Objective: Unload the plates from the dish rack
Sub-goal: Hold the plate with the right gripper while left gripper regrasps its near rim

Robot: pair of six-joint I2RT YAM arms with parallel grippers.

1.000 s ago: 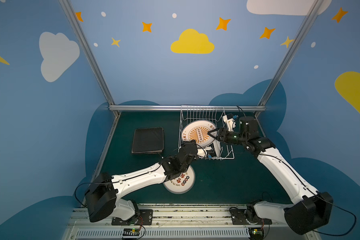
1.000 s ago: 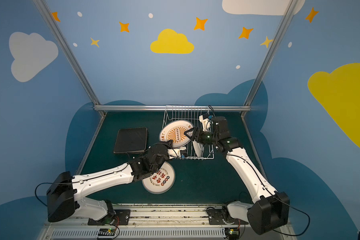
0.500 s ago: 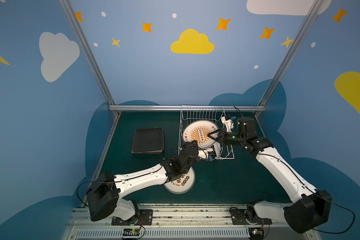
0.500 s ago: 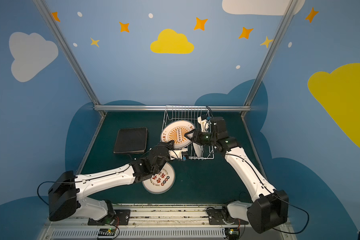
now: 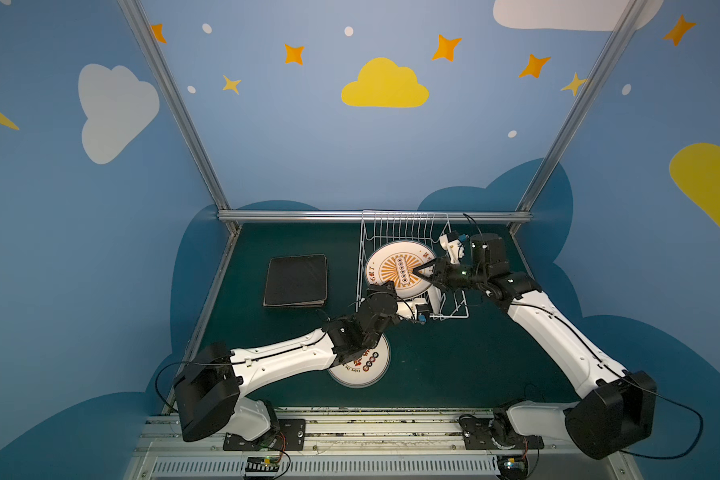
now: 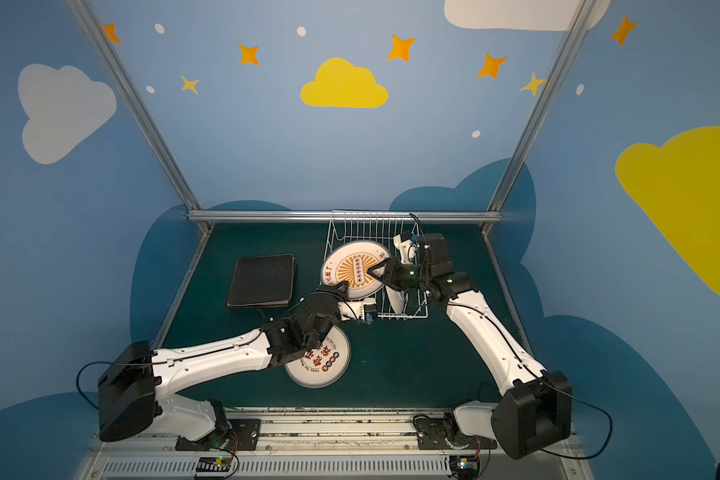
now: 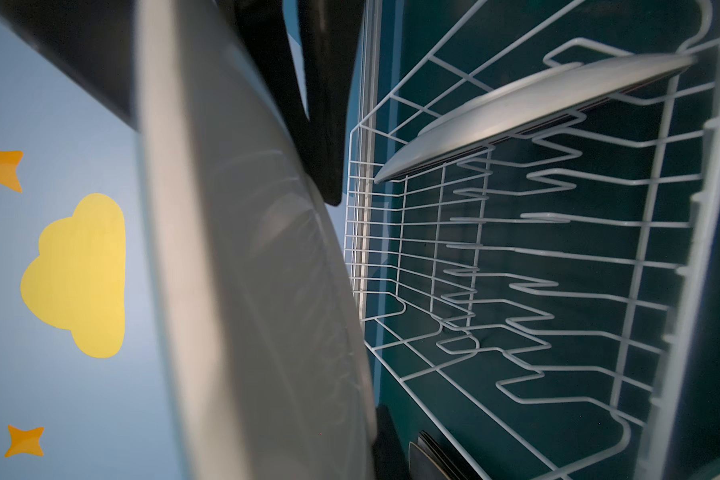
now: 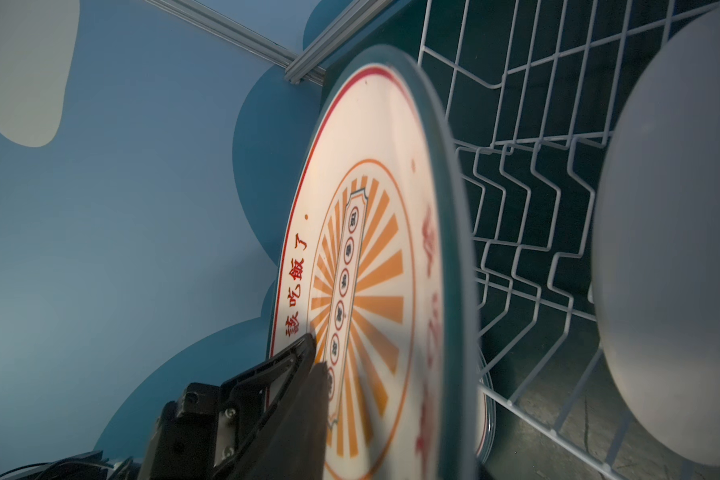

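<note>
white wire dish rack [image 5: 404, 226], sunburst plate [image 5: 381, 266] held by left gripper [image 5: 388, 287], right gripper [image 5: 417, 270]

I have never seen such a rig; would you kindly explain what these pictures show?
These are two robot arms on a green table. Two pictures come from one overhead camera pair; the two close-ups come from wrist cameras. At the back stands a white wire dish rack. The left end effector grips the near rim of a round sunburst plate, and the right end effector is closed on its other side. Another white plate stands on edge in the rack. Lying flat outside it: a round plate in front, and stacked black square plates beside the rack.
</note>
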